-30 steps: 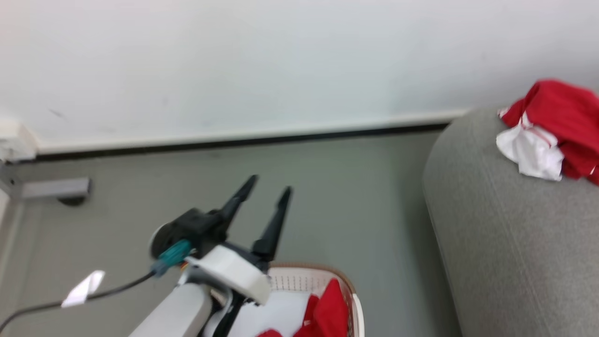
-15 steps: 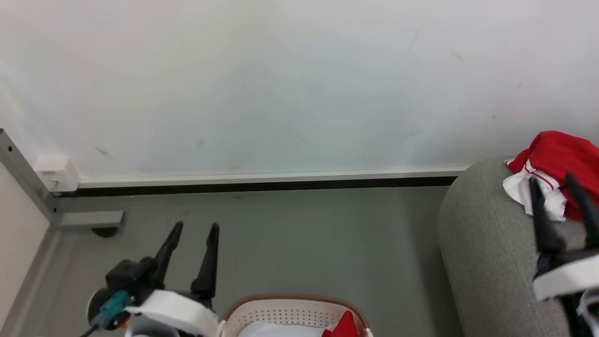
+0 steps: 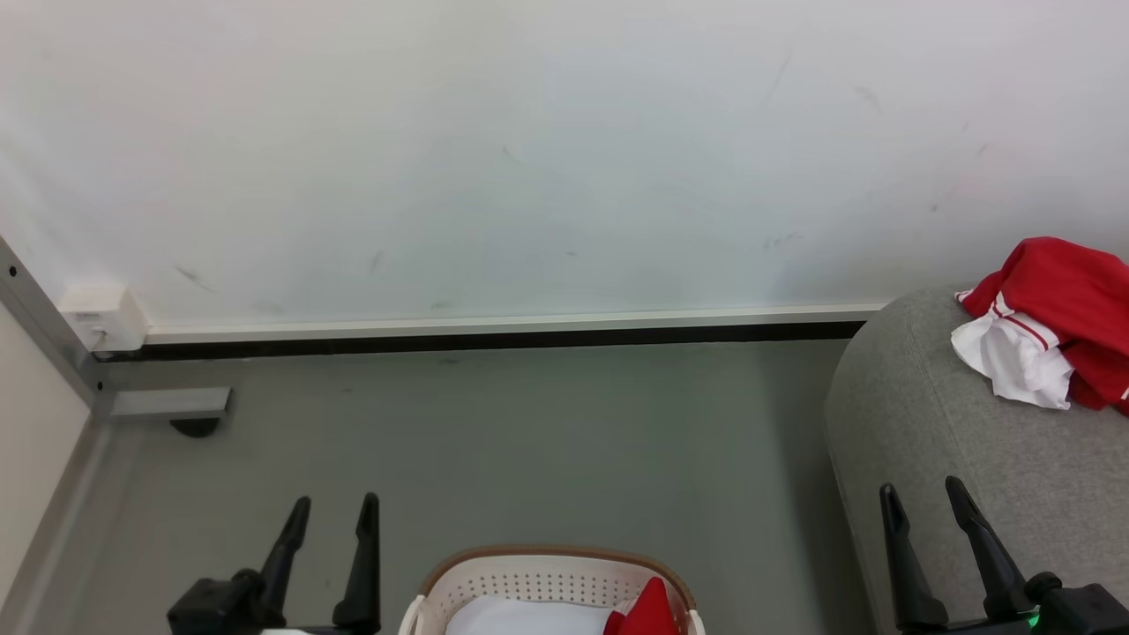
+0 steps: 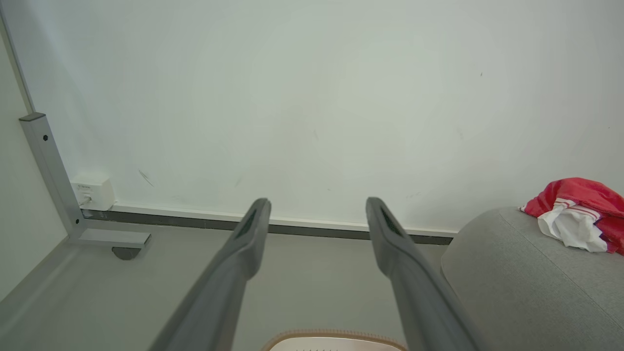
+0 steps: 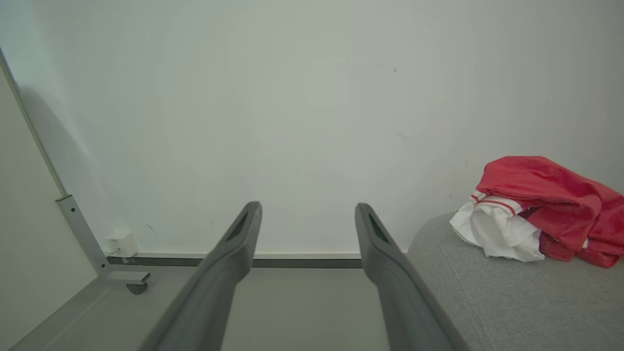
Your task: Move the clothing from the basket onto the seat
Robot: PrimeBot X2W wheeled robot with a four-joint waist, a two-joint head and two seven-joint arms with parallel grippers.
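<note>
Red fabric lies in two places. On the grey woven seat [image 3: 953,459], close to its rounded end, we see the red-and-white garment [image 3: 1076,291] crumpled in a heap. The right edge of the head view cuts it off. In the right wrist view the heap is wider than it is tall. Its long axis runs along the seat top, with the white panel and its red stripes pointing at the rounded end and the plain red bulk behind it.

We find a second piece, the red cloth [image 3: 651,610], in the basket [image 3: 547,582] at the bottom of the head view. It stands up in a peak against the basket's right wall, its tip pointing toward the wall [image 3: 529,159] of the room. A pale sheet [image 3: 512,617] lies just beside it, to its left.

Our left gripper [image 3: 336,501] hangs above the grey floor [image 3: 529,441] just left of the basket. Its fingers are spread apart and empty, pointing at the skirting [image 3: 494,333]. Our right gripper [image 3: 919,487] shows at the seat's rounded end, well apart from the heap. It is likewise released, with nothing between its fingers. Neither gripper touches any cloth.
</note>
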